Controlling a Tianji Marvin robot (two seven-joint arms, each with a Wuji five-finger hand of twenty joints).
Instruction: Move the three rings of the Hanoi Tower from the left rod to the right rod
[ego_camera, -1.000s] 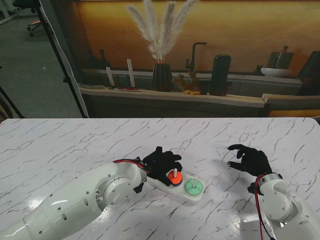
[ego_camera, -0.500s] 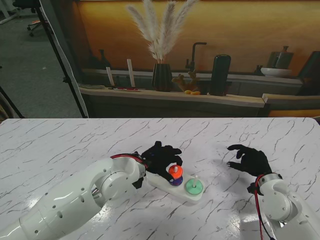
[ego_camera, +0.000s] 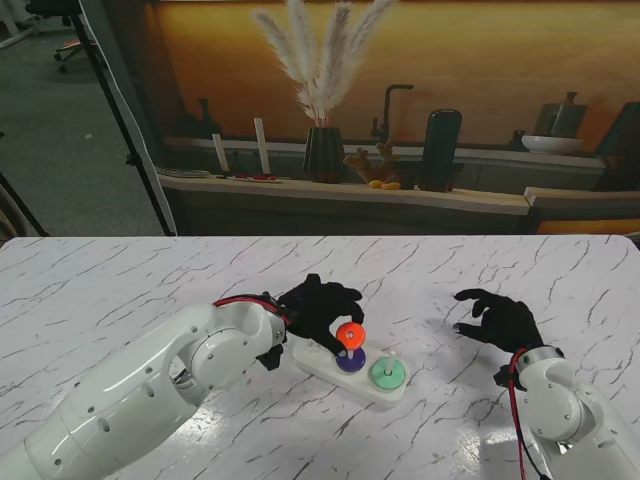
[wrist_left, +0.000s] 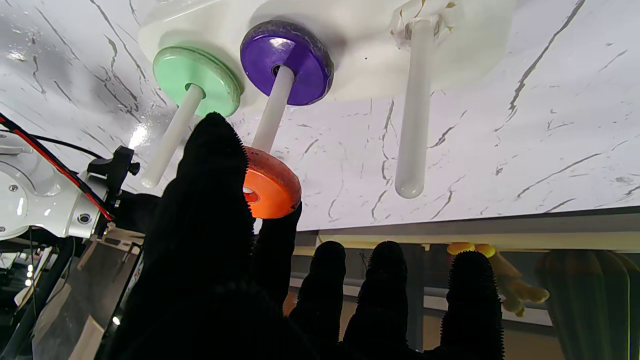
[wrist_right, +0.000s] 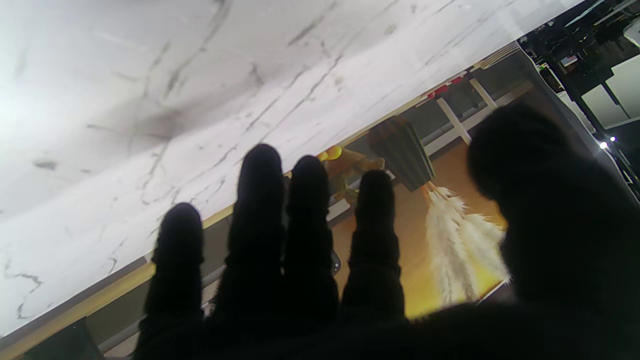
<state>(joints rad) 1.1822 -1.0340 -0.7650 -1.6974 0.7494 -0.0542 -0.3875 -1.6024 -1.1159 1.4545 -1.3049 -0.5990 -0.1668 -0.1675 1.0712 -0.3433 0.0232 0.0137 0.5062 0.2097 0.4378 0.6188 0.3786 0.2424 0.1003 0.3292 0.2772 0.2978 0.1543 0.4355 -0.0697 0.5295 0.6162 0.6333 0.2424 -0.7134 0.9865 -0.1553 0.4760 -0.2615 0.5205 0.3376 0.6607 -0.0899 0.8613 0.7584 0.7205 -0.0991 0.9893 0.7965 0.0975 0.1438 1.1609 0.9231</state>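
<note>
The white base (ego_camera: 352, 373) of the Hanoi Tower serves as the reference. It carries three rods. The green ring (ego_camera: 388, 375) lies flat at the foot of the right rod, so one ring appears already delivered. The purple ring (ego_camera: 350, 361) lies flat at the foot of the middle rod (wrist_left: 274, 109). The left rod (wrist_left: 414, 105) stands bare, with no ring on it.

The orange ring (wrist_left: 267, 184) is raised high on the middle rod, well clear of the purple ring and close to the rod's tip. In my judgement this height is deliberate: a ring must clear the tip before it can cross to another rod, and the orange ring reads as mid-lift off the middle rod.

The left hand (ego_camera: 318, 312) is over the base on the left-rod side. Its thumb and one finger pinch the orange ring at its edge; the wrist view shows the thumb (wrist_left: 212, 180) covering part of the ring. The other three fingers stand extended and apart, touching nothing.

The right hand (ego_camera: 503, 320) hangs to the right of the base, well apart from it. Its fingers are loosely spread and slightly curled, and it holds nothing.
</note>
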